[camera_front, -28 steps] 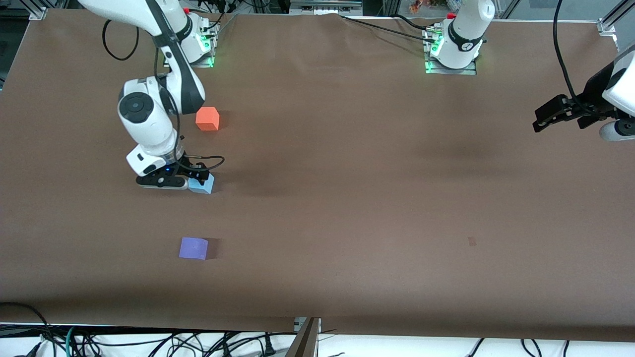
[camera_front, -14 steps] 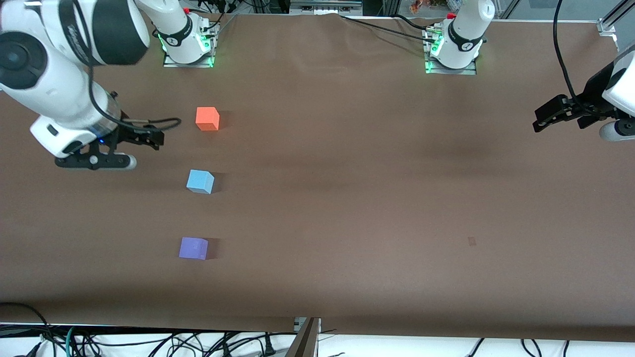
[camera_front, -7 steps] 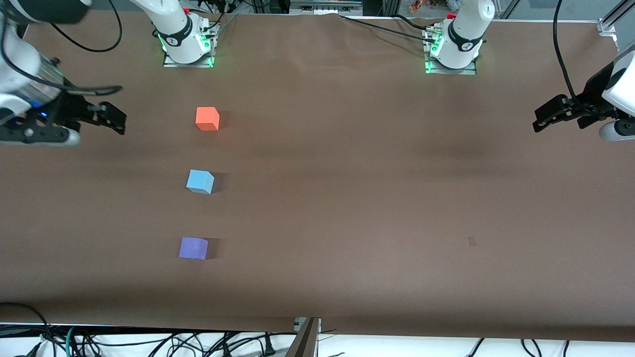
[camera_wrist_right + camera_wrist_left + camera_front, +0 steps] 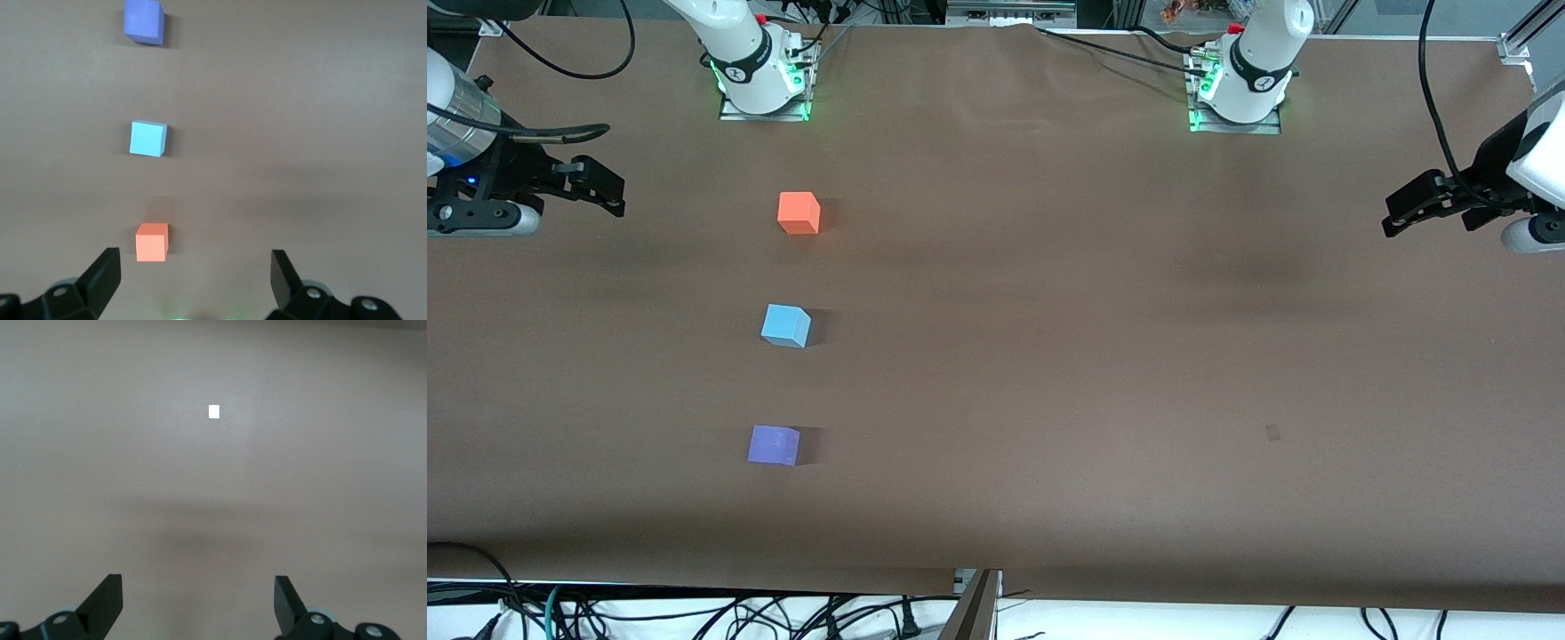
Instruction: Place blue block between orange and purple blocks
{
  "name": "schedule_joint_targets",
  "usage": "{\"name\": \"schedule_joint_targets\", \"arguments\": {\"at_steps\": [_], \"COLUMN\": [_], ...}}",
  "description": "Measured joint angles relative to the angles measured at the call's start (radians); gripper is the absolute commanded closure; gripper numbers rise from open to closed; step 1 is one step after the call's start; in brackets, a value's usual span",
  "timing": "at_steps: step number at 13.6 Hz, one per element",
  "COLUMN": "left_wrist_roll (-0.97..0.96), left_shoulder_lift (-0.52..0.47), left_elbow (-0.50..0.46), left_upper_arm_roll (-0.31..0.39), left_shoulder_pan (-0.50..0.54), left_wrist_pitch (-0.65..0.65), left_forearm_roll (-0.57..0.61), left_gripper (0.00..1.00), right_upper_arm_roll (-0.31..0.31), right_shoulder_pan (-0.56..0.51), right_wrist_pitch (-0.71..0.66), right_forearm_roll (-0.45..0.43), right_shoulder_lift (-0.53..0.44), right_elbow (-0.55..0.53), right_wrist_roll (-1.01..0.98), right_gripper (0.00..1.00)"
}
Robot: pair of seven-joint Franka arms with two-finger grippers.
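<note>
The right arm's black two-finger gripper (image 4: 609,191) hangs over its tabletop end, jaws apart; the left arm's black gripper (image 4: 1392,218) waits likewise, jaws apart.

No readable text, labels, brands, numbers or signs anywhere.
</note>
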Motion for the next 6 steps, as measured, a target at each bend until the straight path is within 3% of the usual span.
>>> {"name": "schedule_joint_targets", "arguments": {"at_steps": [6], "left_wrist_roll": [0.000], "left_shoulder_lift": [0.000], "left_elbow": [0.000], "left_upper_arm_roll": [0.001], "left_shoulder_pan": [0.003], "left_wrist_pitch": [0.000], "left_forearm_roll": [0.000], "left_gripper": [0.00], "right_upper_arm_roll": [0.003], "right_shoulder_pan": [-0.005], "right_wrist_pitch": [-0.020], "right_forearm_roll": [0.000], "right_shoulder_lift": [0.002], "right_elbow": [0.000], "right_wrist_roll": [-0.003], "right_gripper": [0.01]}}
